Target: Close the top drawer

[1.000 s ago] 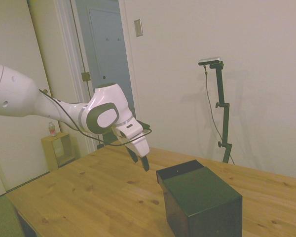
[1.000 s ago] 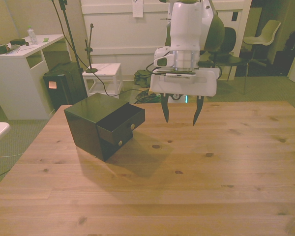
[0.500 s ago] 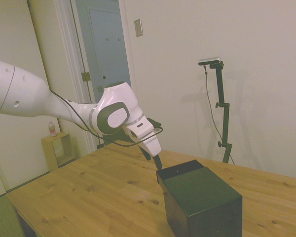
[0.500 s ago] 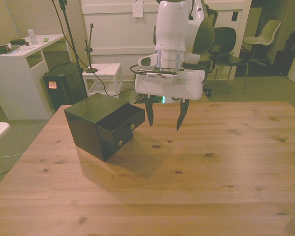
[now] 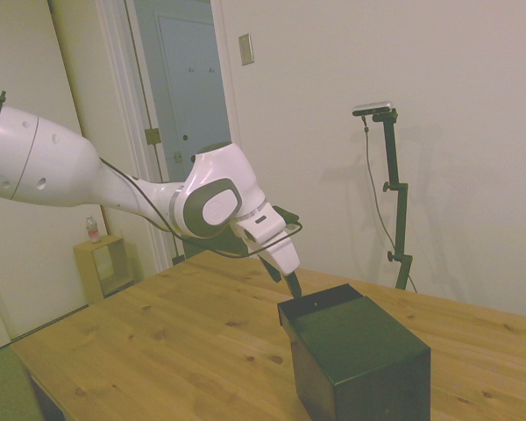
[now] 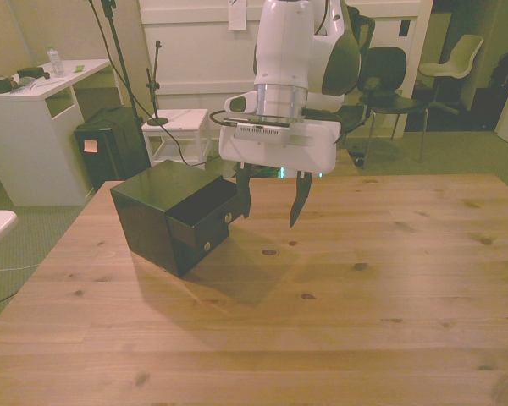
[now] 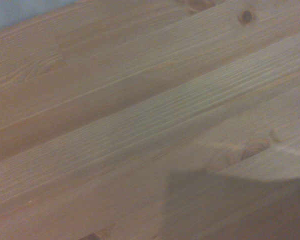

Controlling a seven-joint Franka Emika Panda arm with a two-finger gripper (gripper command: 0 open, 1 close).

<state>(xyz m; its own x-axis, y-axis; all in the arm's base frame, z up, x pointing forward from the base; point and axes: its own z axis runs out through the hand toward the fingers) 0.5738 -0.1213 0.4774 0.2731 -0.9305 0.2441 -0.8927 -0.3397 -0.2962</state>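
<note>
Pine planks of the desk (image 6: 339, 304) carry a dark cabinet (image 6: 148, 216) whose top drawer (image 6: 205, 211) juts partway out. Just beside the drawer's front hangs the end effector (image 6: 267, 200), fingers spread and holding nothing. It looks like the approach step; closing likely calls for pushing that front squarely into the cabinet.

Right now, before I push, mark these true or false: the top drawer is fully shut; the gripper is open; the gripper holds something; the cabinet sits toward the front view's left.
1. The top drawer is fully shut. False: it sticks out of the cabinet.
2. The gripper is open. True.
3. The gripper holds something. False: nothing is between its fingers.
4. The cabinet sits toward the front view's left of the table. True.
</note>
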